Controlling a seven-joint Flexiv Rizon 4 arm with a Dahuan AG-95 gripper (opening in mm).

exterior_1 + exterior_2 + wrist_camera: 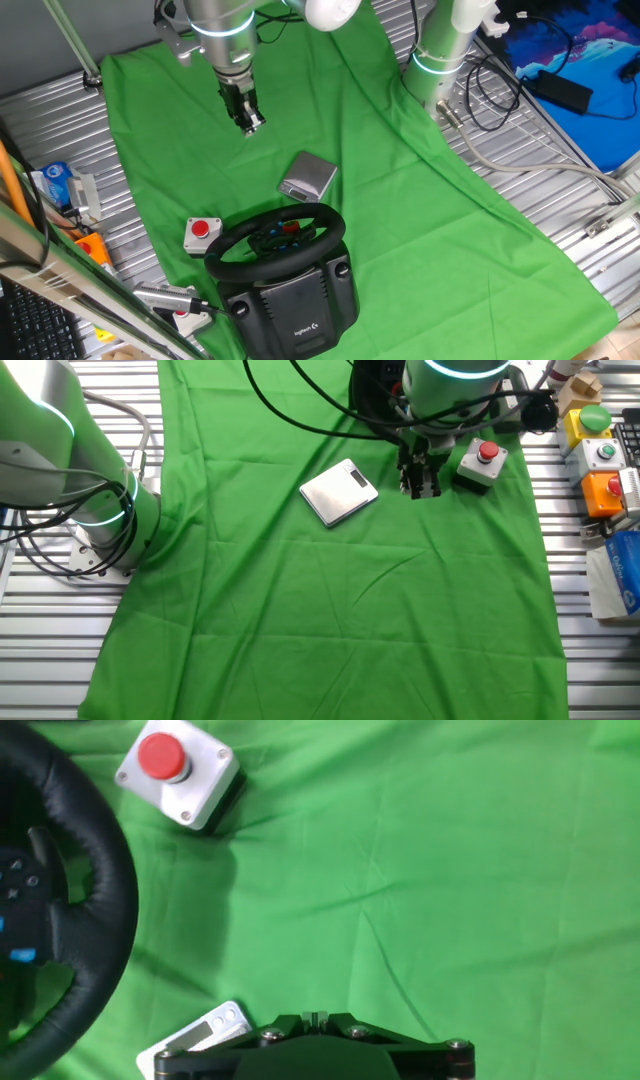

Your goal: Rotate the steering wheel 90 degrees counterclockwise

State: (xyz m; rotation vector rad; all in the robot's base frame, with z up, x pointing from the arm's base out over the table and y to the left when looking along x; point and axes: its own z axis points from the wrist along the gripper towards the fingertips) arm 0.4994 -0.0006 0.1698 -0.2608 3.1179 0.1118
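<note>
Green cloth [430, 200] separates steering wheel [278, 240] from gripper [250, 123]

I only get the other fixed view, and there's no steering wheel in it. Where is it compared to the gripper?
Observer: One fixed view shows the steering wheel at the cloth's near edge. The gripper hovers apart from it, beyond the silver scale.
Operator: Is the red-button box touching the wheel?
Observer: No. In the hand view the red-button box stands apart from the rim, with green cloth between them.
</note>
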